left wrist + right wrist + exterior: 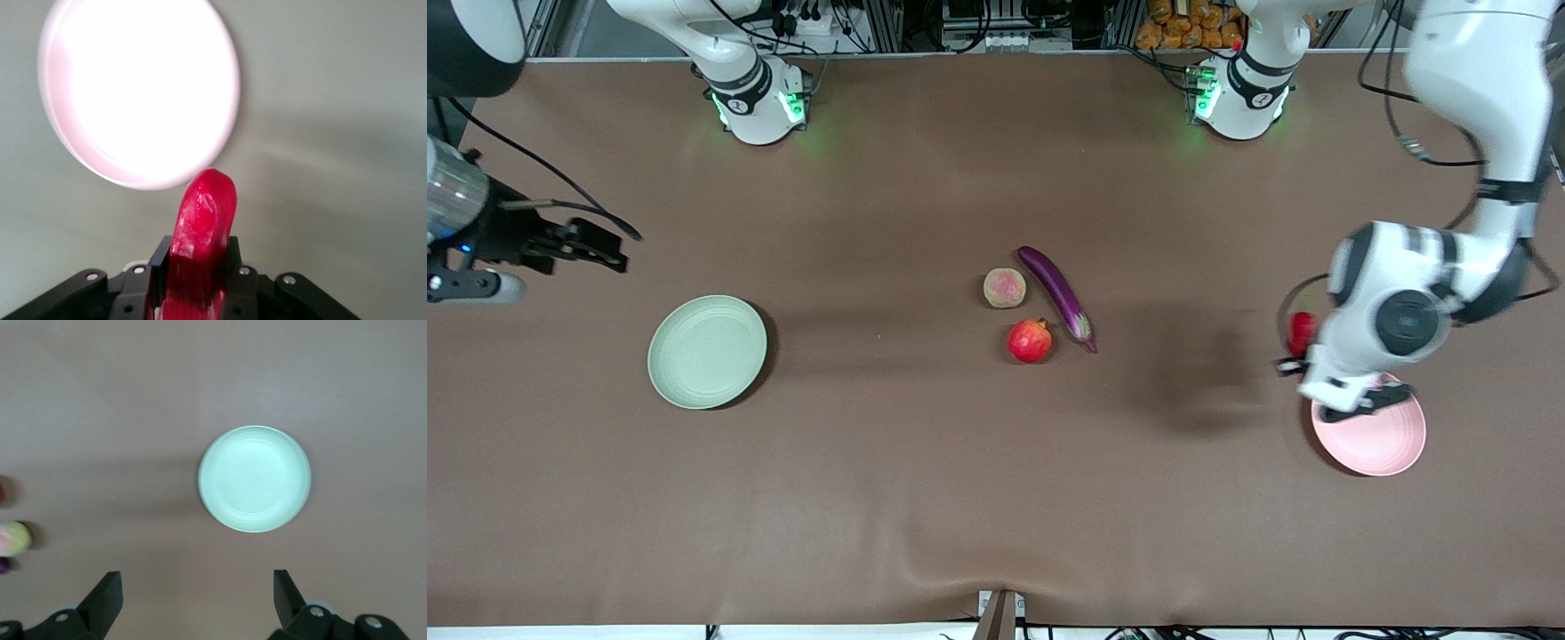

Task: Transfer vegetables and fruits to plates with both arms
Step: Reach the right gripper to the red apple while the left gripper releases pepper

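Brown table [925,498]; only left wrist shows chili pepper [199,247] clamped.

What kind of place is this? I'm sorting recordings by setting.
Most likely a robotics lab, not a kitchen: two arm bases are bolted along a brown-covered table, with cables and equipment racks past its edge. The left tool holds a red chili pepper near a pink plate.

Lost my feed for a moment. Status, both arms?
Left gripper shut on chili, up beside pink plate. Right gripper open, moving high near green plate. Eggplant, pomegranate, tan fruit mid-table.
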